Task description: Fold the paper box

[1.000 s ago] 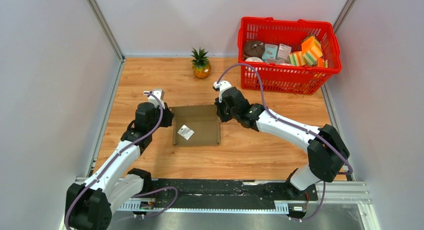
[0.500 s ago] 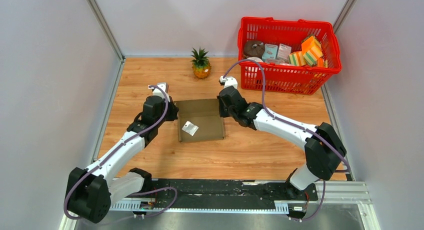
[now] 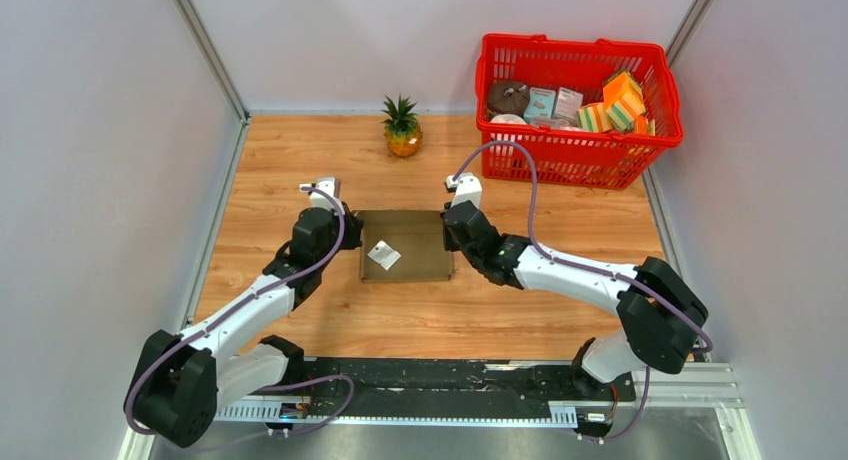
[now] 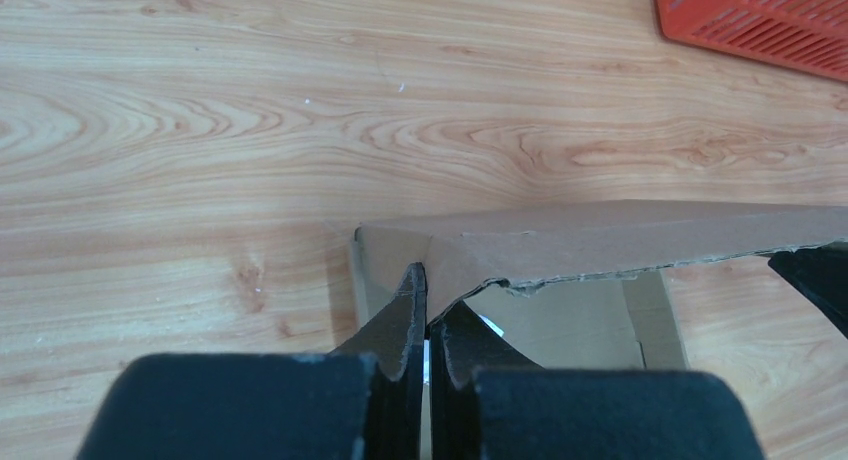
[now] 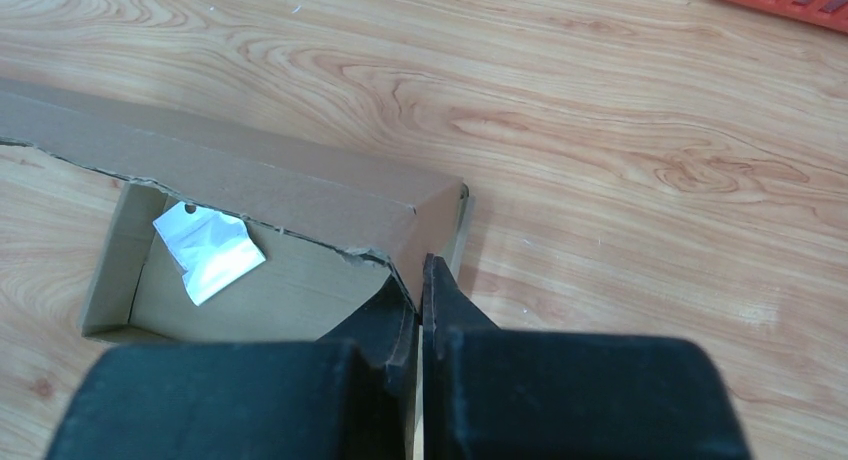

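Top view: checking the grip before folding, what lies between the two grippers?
The box, pinched at opposite walls by the left gripper and right gripper, with a white tag inside it; the top view shows it.

Plain brown paper box (image 3: 410, 267), white tag (image 3: 383, 256), red grid-walled basket (image 3: 570, 156), pale orange table (image 3: 500, 310) with wavy wood grain.

One paper box (image 3: 418, 252), one tag (image 3: 384, 256), one basket (image 3: 560, 156), one pineapple (image 3: 402, 128).

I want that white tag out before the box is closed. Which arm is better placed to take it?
Probably left. The tag lies in the left half of the box, nearer the left gripper; the right gripper pinches the opposite wall. Both would first have to let go.
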